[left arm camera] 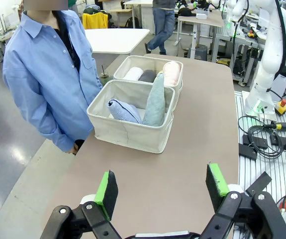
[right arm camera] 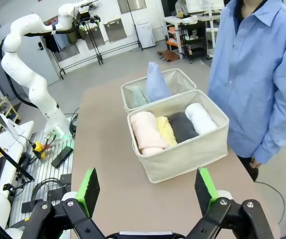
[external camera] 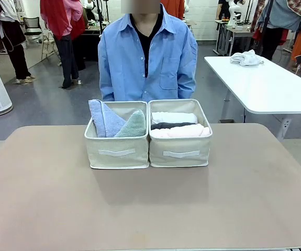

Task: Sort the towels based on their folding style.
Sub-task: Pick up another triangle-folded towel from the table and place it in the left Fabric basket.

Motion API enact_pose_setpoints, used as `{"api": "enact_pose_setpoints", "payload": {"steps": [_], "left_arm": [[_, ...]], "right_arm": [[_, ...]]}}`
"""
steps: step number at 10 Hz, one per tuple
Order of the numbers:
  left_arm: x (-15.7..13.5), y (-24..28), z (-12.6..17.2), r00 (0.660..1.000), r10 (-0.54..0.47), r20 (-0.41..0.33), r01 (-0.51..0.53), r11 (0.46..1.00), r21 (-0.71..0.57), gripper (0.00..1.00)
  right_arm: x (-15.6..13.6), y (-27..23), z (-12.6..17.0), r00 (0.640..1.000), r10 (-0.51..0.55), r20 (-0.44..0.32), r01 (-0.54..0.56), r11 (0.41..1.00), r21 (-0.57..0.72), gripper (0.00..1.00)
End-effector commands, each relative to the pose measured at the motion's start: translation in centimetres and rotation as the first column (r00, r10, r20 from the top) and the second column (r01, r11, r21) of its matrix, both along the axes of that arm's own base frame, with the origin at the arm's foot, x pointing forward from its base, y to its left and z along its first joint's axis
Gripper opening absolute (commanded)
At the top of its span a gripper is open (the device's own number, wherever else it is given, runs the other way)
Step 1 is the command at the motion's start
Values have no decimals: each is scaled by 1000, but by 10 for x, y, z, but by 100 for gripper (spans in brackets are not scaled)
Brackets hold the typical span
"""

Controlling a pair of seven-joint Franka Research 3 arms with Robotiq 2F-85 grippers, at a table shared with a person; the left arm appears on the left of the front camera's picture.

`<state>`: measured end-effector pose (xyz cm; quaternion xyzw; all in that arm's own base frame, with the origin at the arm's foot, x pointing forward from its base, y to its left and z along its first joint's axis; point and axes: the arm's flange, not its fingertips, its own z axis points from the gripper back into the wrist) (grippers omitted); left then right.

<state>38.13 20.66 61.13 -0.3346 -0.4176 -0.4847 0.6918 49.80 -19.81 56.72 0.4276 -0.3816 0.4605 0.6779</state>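
Two cream fabric bins stand side by side at the table's far middle. The left bin [external camera: 116, 151] holds two triangle folds: a lavender-blue towel [external camera: 104, 117] and a sage-green towel [external camera: 133, 126]. In the right bin [external camera: 180, 152] lie rolls: white [external camera: 174, 117], dark grey [external camera: 172, 125] and pink [external camera: 184, 132]. The right wrist view also shows a yellow roll [right arm camera: 166, 131] between the pink roll [right arm camera: 145, 131] and the grey roll [right arm camera: 183, 127]. My left gripper [left arm camera: 162, 188] is open above bare table, well short of the bins. My right gripper [right arm camera: 147, 188] is open too, nothing between its fingers.
A person in a blue shirt [external camera: 147, 57] stands right behind the bins, arms down. A white table [external camera: 265, 86] with a small white rag [external camera: 246, 58] stands at the back right. The brown table [external camera: 150, 209] in front of the bins is bare.
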Motion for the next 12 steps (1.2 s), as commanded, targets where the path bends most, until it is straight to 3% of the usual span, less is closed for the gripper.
{"api": "enact_pose_setpoints", "payload": {"steps": [1,12], "left_arm": [[-2,0,-1,1000,-9,27,9,1000,-6,93],[-2,0,-1,1000,-9,27,9,1000,-6,93]], "right_arm": [[4,1,2,1000,2,-15,-2,1000,-3,100],[4,1,2,1000,2,-15,-2,1000,-3,100]]}}
